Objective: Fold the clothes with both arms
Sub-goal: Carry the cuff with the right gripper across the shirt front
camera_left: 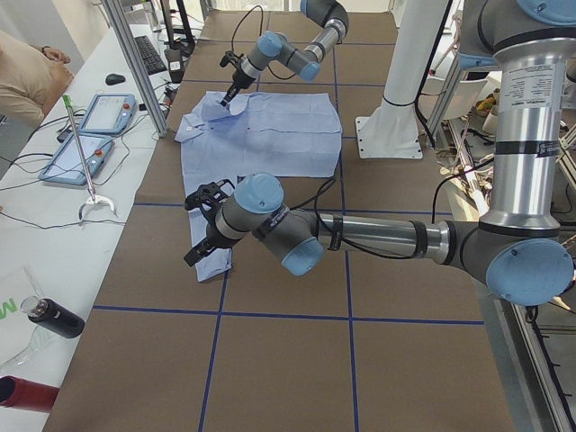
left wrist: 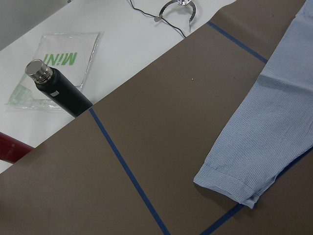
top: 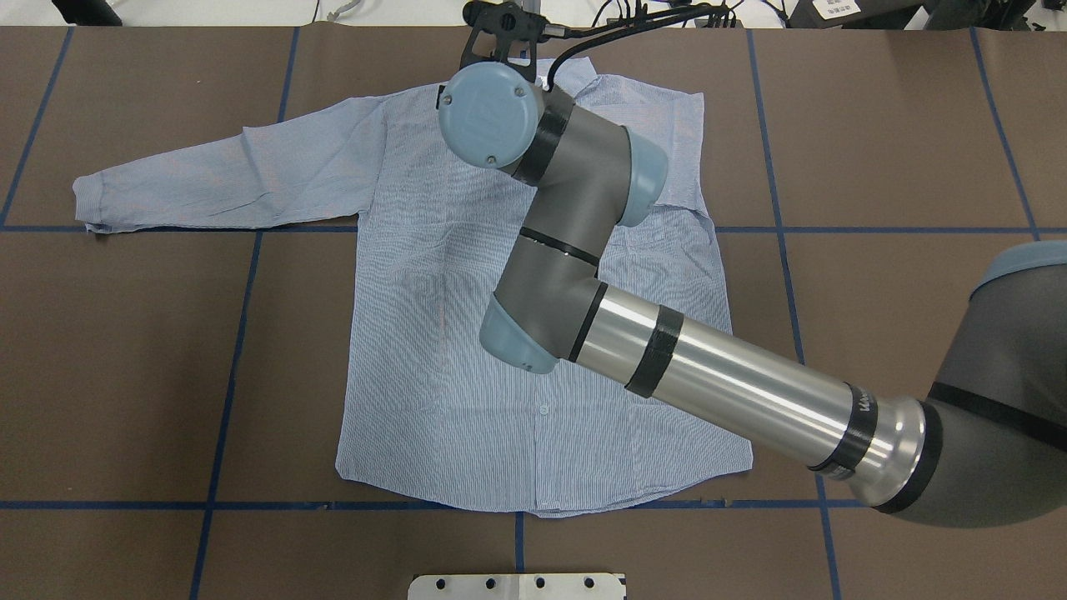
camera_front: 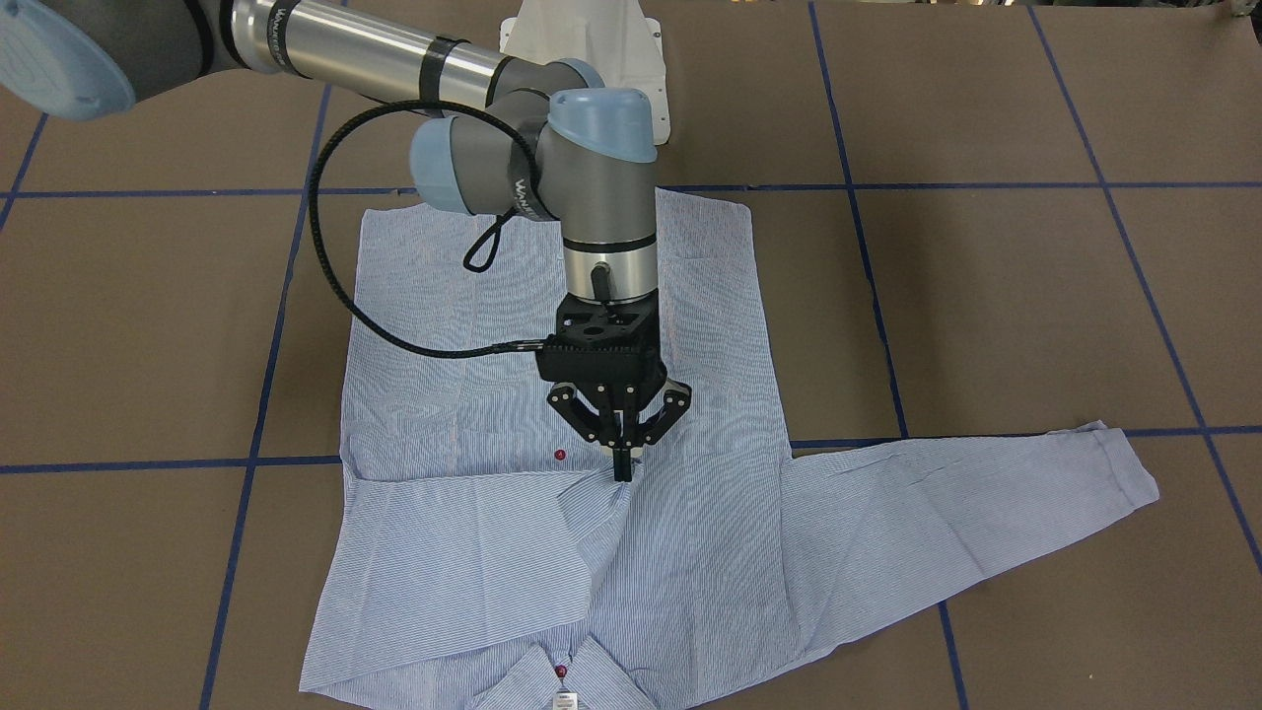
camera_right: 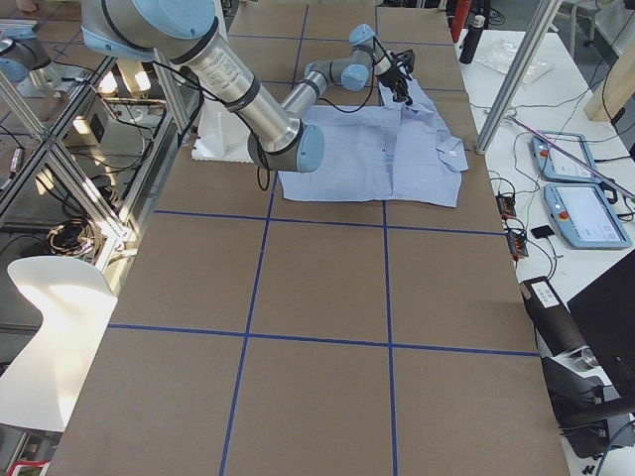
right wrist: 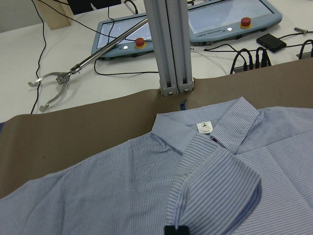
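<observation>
The striped shirt [camera_front: 444,552] lies flat, front up, on the brown table, collar [right wrist: 205,129] toward the far edge. One sleeve is folded across the chest. My right gripper [camera_front: 623,471] is shut on that sleeve's cuff [right wrist: 215,186] just below the collar, and a black fingertip [right wrist: 176,229] shows at the cuff's edge. The other sleeve [top: 217,179] stretches straight out to the robot's left. My left gripper [camera_left: 202,238] hovers above its cuff [left wrist: 230,183]; it is open. The right arm [top: 667,350] hides part of the shirt's body in the overhead view.
Blue tape lines [top: 233,367] grid the table. Beyond the far edge stand an aluminium post [right wrist: 168,44], two control tablets [right wrist: 122,36], cables and a grabber tool [right wrist: 54,88]. A black bottle [left wrist: 58,93] lies off the left end. A person [camera_left: 22,76] sits there.
</observation>
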Motion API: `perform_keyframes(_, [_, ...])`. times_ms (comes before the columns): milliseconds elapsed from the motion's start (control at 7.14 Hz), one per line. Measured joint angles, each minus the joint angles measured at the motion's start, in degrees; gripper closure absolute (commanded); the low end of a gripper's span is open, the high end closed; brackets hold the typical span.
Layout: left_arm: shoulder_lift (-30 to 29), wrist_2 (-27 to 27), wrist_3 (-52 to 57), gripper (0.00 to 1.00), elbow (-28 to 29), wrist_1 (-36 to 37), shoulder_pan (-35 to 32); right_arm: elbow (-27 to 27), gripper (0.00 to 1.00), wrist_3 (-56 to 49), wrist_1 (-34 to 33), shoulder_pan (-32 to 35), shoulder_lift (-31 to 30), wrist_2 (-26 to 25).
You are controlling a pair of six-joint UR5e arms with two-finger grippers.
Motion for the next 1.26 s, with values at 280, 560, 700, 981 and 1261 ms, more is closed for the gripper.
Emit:
perform_keyframes(280, [0.01,0.0,-0.03,0.0,0.01,0.0,0.0,-7.88,0.01,0.21,-0.05,-3.9,5.16,-2.41])
perform_keyframes(560, [0.02,0.0,-0.03,0.0,0.04,0.0,0.0,-15.92,0.0,0.83,-1.77,-5.43,11.57,-2.86])
perform_keyframes(700, [0.02,0.0,-0.03,0.0,0.1,0.0,0.0,-17.9,0.0,1.3,-3.55,-5.59,13.55,-2.74])
perform_keyframes(981, [-0.06,0.0,-0.11,0.0,0.41,-0.08,0.08,-18.22,0.0,1.46,-7.33,-4.66,14.35,-1.53])
perform_keyframes(1261, [-0.56,0.0,-0.31,0.0,1.67,-2.06,0.2,-12.13,0.0,0.76,-10.48,0.3,10.84,8.79])
